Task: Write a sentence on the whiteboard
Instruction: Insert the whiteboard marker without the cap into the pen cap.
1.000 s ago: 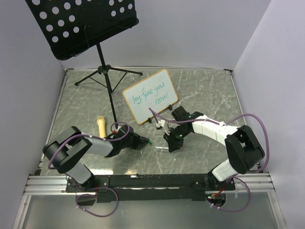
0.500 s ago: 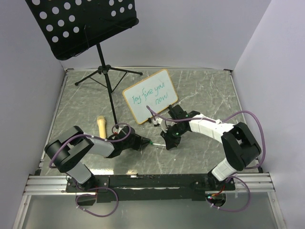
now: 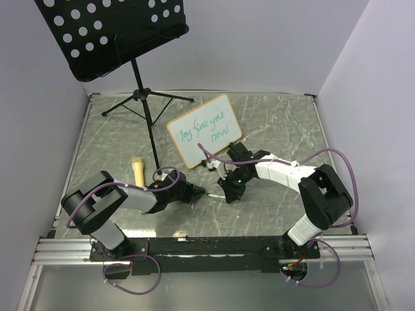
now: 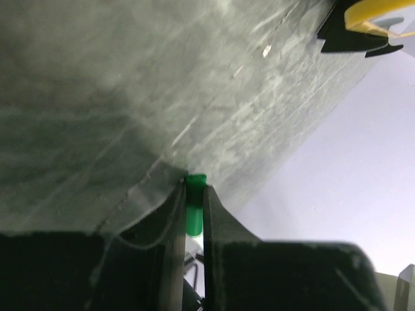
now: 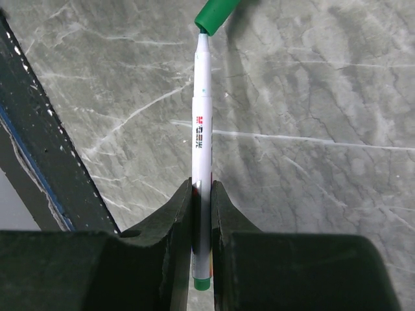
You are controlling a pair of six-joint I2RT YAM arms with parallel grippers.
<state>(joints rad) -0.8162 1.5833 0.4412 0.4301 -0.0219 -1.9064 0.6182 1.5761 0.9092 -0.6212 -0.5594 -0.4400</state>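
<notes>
The whiteboard [image 3: 205, 130], tan-framed with green handwriting on it, leans tilted at mid-table. My right gripper [image 3: 228, 192] is shut on a white marker [image 5: 202, 142] with a green end, held low over the table in front of the board. The marker points at my left gripper [image 3: 196, 192]. My left gripper is shut on the green cap [image 4: 194, 207], which also shows in the right wrist view [image 5: 217, 13]. The marker's tip meets the cap's open end. The two grippers face each other, a short marker length apart.
A black perforated music stand [image 3: 110, 32] rises at the back left, its tripod legs [image 3: 139, 97] spread on the table. A gold-coloured microphone lies left of my left gripper. Walls close in the left, back and right sides.
My right gripper has moved a little left toward the left gripper, bringing the marker tip up to the green cap. The left gripper has barely moved.
</notes>
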